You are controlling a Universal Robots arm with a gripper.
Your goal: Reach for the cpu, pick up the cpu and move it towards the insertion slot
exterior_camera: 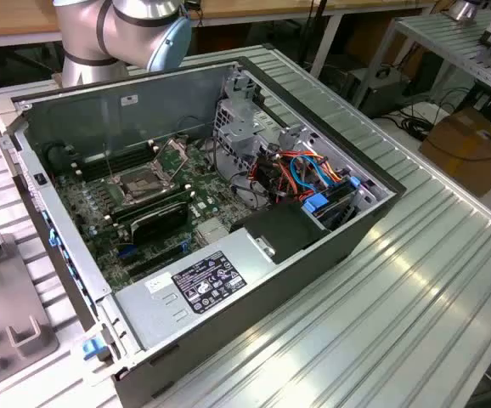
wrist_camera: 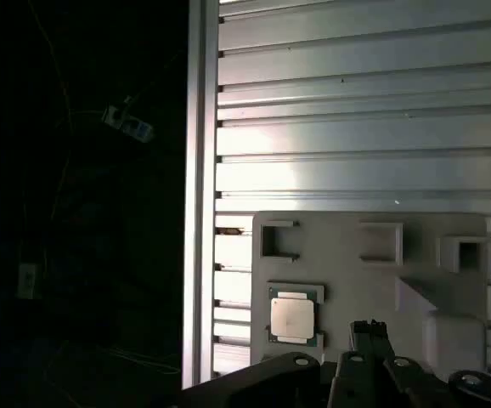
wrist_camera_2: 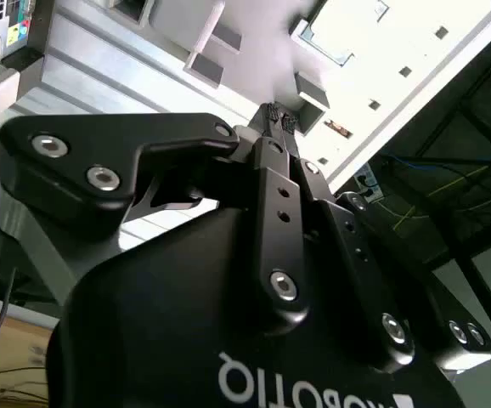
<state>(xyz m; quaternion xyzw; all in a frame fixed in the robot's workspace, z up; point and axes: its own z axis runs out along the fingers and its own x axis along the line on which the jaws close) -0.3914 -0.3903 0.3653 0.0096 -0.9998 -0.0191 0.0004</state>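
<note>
While the cpu (wrist_camera: 292, 320) is lying flat in a recess of the grey fixture plate (wrist_camera: 339, 248), apparently seated there to present it for pickup, the gripper (wrist_camera: 369, 328) is hovering near it, fingertips pressed together and holding nothing.

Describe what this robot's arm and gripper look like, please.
The arm is made of rounded silver-grey tube sections, with a pale blue cap at one joint. The gripper is matte black, built from flat angular link plates pinned with shiny silver bolts, and has white lettering on its body.
</note>
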